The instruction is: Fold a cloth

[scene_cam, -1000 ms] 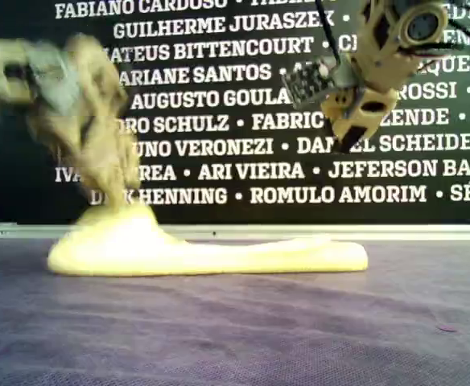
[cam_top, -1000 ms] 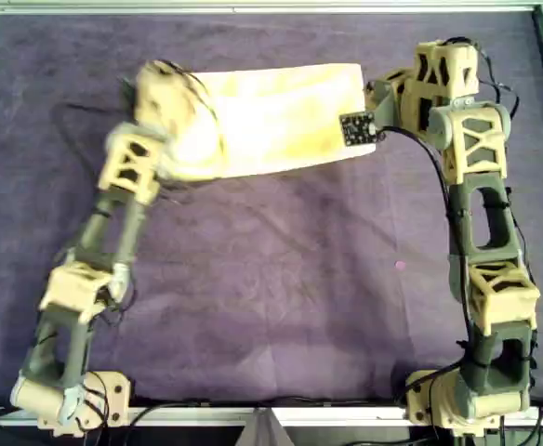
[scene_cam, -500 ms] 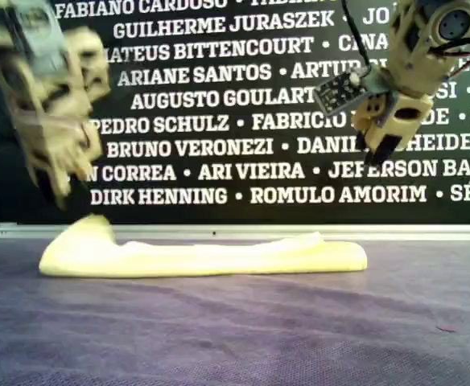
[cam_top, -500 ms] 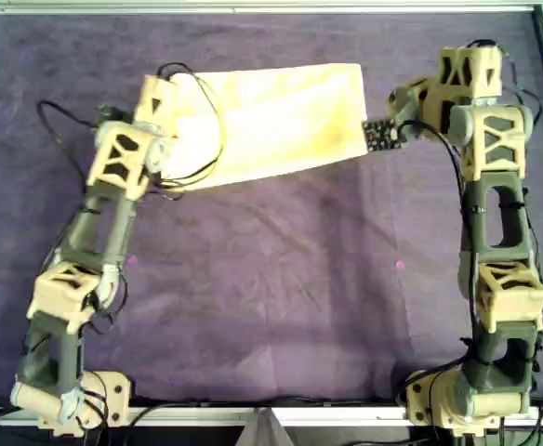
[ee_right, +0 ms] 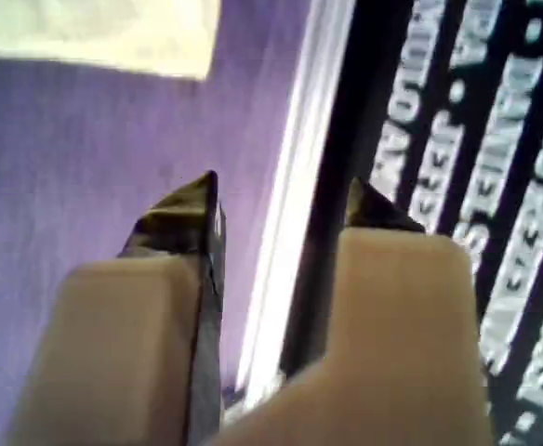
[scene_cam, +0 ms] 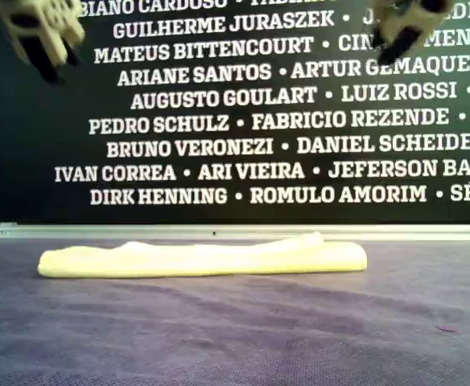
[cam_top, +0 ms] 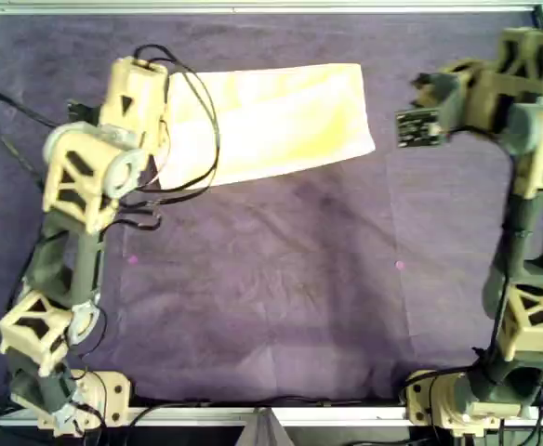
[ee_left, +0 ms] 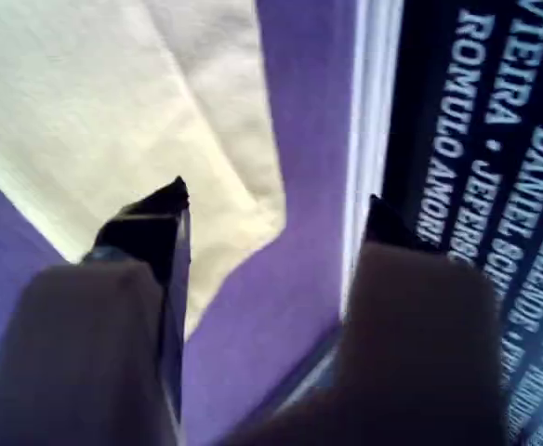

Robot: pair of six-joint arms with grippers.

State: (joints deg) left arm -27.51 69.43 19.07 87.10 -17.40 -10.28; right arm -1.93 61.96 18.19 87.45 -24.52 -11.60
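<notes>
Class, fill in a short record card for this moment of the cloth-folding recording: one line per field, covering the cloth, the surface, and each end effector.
cloth: pale yellow cloth, folded into a flat band, lying free
surface: dark purple table covering
left end effector: left end effector open, empty, raised above the cloth's end at the overhead view's left
right end effector: right end effector open, empty, raised, off the cloth
backdrop: black banner with white names

An overhead camera looks straight down on the whole purple table covering (cam_top: 281,279). A low exterior camera faces a banner of names (scene_cam: 283,121) across the table. Both share the cloth (cam_top: 271,121). Each wrist camera looks along its gripper, close, toward the table's far rail.
</notes>
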